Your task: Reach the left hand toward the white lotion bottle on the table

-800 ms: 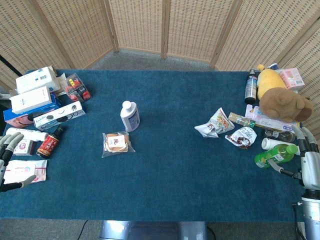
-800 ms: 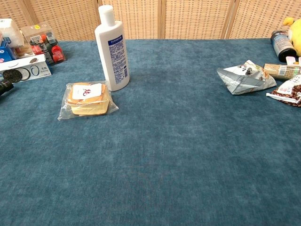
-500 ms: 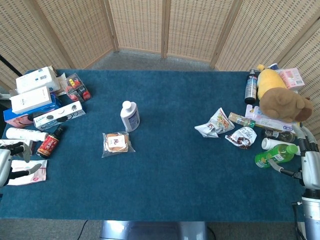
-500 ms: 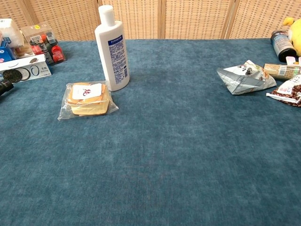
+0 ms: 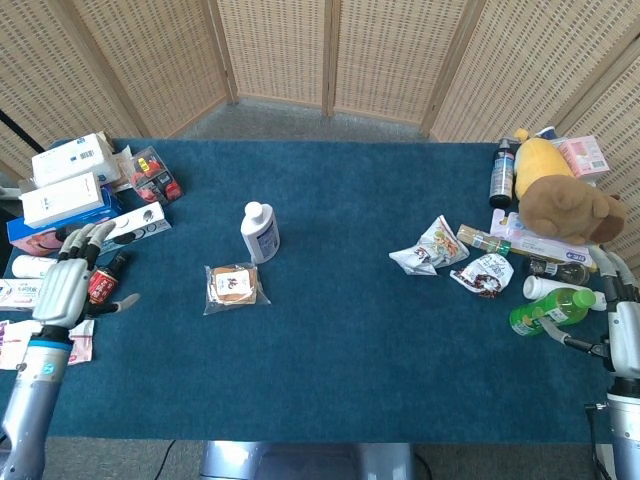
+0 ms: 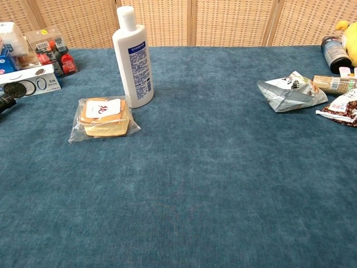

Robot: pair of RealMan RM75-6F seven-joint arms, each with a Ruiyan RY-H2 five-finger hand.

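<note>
The white lotion bottle [image 5: 259,231] stands upright left of the table's middle; in the chest view the bottle [image 6: 133,59] shows a blue label. My left hand [image 5: 70,281] hovers over the table's left edge, fingers spread and empty, well to the left of the bottle. My right hand [image 5: 622,335] shows at the right edge of the head view, beside a green bottle [image 5: 550,309]; how its fingers lie is hard to read. Neither hand appears in the chest view.
A bagged snack [image 5: 234,286] lies just in front of the lotion bottle. Boxes [image 5: 70,180], a dark sauce bottle [image 5: 103,281] and packets crowd the left edge. Snack bags [image 5: 430,246], bottles and a plush toy [image 5: 560,195] fill the right side.
My left hand has sunk a little at the table's left edge and moved forward and right toward the bottle, with its fingers now spread. The right hand has barely moved.
</note>
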